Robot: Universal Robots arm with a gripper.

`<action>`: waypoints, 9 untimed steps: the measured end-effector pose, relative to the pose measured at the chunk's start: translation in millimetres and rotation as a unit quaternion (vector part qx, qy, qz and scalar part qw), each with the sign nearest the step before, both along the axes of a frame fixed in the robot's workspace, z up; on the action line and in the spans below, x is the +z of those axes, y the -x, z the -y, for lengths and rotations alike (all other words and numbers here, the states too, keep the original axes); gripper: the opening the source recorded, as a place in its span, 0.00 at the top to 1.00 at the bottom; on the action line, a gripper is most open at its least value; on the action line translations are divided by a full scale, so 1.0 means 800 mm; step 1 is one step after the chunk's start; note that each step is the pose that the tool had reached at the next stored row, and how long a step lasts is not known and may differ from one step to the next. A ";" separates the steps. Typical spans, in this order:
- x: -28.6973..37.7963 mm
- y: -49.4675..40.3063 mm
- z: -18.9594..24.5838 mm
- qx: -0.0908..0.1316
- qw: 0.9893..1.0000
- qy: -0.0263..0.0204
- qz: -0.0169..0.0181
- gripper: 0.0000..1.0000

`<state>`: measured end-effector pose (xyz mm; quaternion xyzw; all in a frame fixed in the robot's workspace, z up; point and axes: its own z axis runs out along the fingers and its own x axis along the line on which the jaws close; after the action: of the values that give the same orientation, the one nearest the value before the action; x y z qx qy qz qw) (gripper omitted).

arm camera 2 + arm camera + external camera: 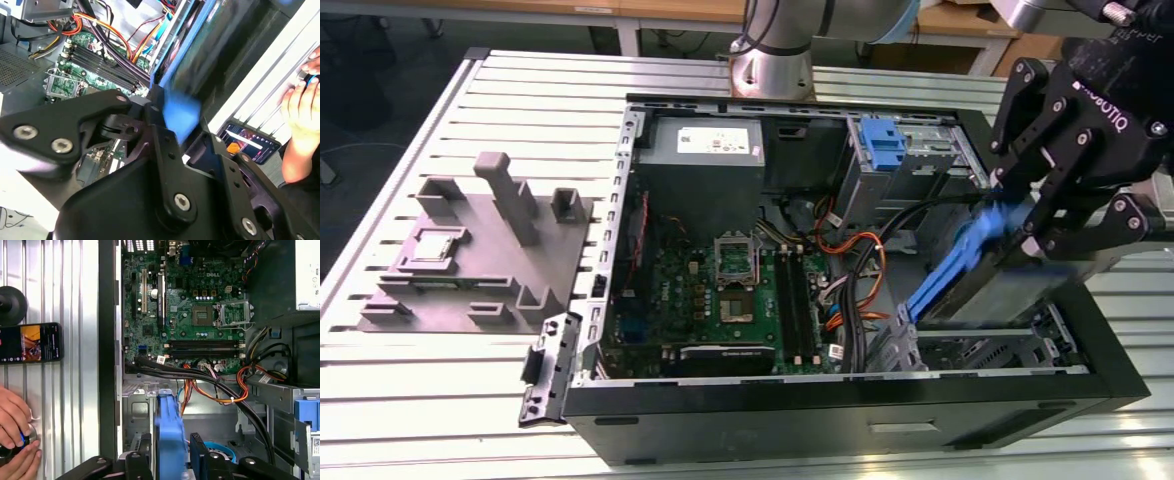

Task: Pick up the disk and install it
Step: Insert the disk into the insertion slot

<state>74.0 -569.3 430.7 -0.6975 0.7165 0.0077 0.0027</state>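
As end effector (1017, 230) grips the disk (1003, 292) | tilted above computer case (854, 405)

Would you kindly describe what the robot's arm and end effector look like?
The arm is a silver-grey tube with a pale blue joint cap. The end effector is matte black, built of angular jointed links with silver screws and small white lettering.

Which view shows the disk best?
The exterior view: the disk hangs tilted in the tool over the computer case, grey body and blue frame both visible. The first wrist view shows its blue frame edge-on in the tool; the second, a blue corner.
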 end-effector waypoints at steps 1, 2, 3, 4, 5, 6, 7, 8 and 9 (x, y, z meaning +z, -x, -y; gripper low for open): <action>-0.0002 0.000 0.0000 0.000 1.000 0.000 0.000 0.56; -0.0008 0.000 -0.0001 0.000 1.000 0.000 0.000 0.56; -0.0014 0.000 0.0000 0.000 1.000 0.000 0.000 0.56; -0.0027 0.000 0.0001 0.000 1.000 0.000 0.000 0.56; -0.0049 0.000 0.0001 0.000 1.000 0.000 0.000 0.56; -0.0071 0.000 0.0001 0.000 1.000 0.000 0.000 0.56; -0.0093 0.000 0.0002 0.000 1.000 0.000 0.000 0.56; -0.0115 0.000 0.0002 0.000 1.000 0.000 0.000 0.56; -0.0137 0.000 0.0002 0.000 1.000 0.000 0.000 0.56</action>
<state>74.1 -569.4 419.7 -0.6975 0.7165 0.0077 0.0027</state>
